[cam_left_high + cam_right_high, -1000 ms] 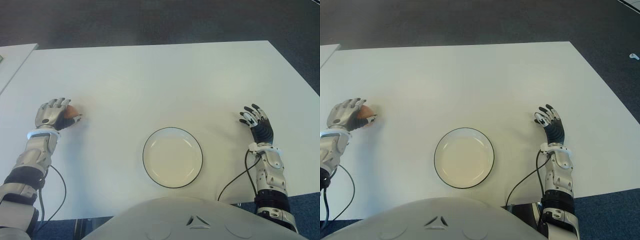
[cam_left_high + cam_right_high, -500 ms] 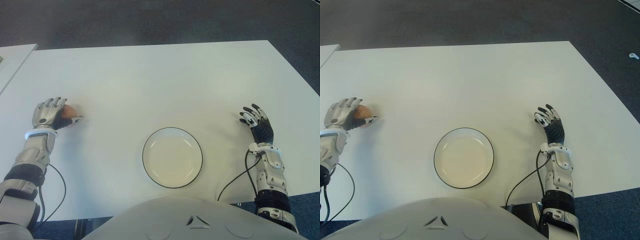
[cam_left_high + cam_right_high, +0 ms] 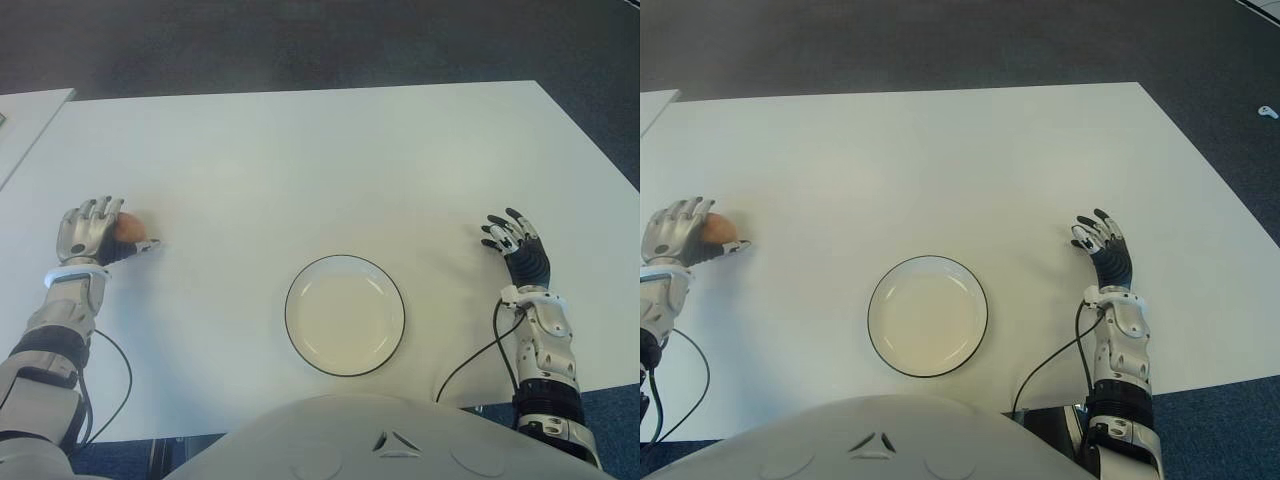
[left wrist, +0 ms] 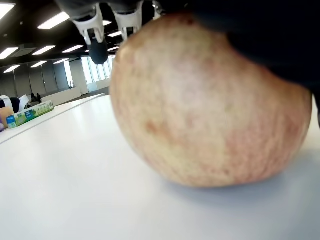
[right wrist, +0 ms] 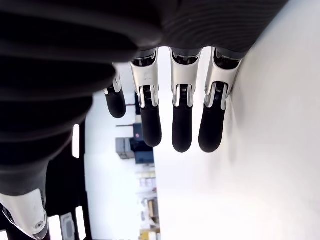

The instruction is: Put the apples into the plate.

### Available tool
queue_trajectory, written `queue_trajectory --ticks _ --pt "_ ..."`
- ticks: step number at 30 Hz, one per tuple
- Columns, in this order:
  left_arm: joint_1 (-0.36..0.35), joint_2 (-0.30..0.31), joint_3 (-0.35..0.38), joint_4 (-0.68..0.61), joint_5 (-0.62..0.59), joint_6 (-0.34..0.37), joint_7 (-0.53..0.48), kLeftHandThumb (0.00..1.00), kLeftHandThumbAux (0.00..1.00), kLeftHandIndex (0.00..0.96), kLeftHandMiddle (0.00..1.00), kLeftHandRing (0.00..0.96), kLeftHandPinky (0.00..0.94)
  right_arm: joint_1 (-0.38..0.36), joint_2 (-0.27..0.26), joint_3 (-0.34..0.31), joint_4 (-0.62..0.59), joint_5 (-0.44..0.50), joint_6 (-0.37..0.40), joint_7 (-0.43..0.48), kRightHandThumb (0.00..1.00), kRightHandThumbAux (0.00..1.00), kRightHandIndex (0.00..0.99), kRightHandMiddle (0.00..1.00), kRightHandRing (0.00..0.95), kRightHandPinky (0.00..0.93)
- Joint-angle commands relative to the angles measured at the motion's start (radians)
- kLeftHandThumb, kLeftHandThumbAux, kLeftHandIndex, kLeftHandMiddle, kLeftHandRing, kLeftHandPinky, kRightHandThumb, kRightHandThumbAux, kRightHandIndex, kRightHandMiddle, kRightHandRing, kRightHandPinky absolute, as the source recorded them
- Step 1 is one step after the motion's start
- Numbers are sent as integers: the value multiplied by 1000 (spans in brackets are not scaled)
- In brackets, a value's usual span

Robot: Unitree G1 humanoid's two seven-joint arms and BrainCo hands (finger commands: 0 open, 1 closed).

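In the left eye view, the left hand (image 3: 88, 233) sits at the far left edge of the white table (image 3: 330, 160), middle height of the frame, its fingers reaching mostly straight along the left side of the apple (image 3: 127, 229), which shows as an orange-red patch between fingers and thumb. The plate (image 3: 345, 314) lies lower centre, well apart from the apple, and holds nothing. The right hand (image 3: 516, 246) shows at the right, beside the plate on its right side, fingers spread and holding nothing.

The right eye view gives the same layout: the apple (image 3: 716, 230) at the far left edge, the plate (image 3: 928, 315) bare in the lower middle.

In the left wrist view the apple (image 4: 205, 105) fills most of the frame and rests on the table, with fingertips (image 4: 97, 50) hanging past its far side at the top.

The right wrist view shows the fingers (image 5: 182, 122) straight and apart, nothing between them.

The risk from here is a weak hold: the fingers have not yet closed round the apple, so lifting may let the round fruit slip out and roll toward the nearby table edge.
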Motion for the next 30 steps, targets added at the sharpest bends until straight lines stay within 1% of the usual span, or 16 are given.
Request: queue_trajectory --ticks 1,4,7,10,11,14,19,30 --pt "5 -54 -63 156 16 -10 4 618 524 365 534 539 528 17 8 3 24 1 49 -1 265 645 132 283 304 313" --pt "-3 -54 -85 172 23 0 16 689 634 411 616 614 625 20 3 0 13 2 53 -1 270 653 128 277 299 310" --pt "-7 -59 -99 189 14 -1 25 718 672 429 657 647 672 21 1 -7 13 6 48 1 270 664 128 279 300 313" --pt "45 -53 -73 82 -24 20 14 730 685 437 688 680 709 16 5 -12 26 8 42 -1 259 671 131 283 301 309" --pt "56 -51 -68 58 -33 27 9 732 687 438 694 686 715 15 6 -13 29 9 40 -1 257 671 131 284 301 308" --pt "49 -65 -40 98 -81 -1 4 738 691 442 724 718 736 6 13 -20 42 14 26 -3 252 676 137 291 302 302" --pt "58 -71 -8 91 -141 -54 18 745 695 443 773 767 764 3 16 -18 43 2 23 -16 250 685 145 298 296 287" --pt "44 -84 17 114 -196 -102 24 750 697 443 811 808 766 8 31 -9 10 -6 35 -44 275 687 143 298 286 270"
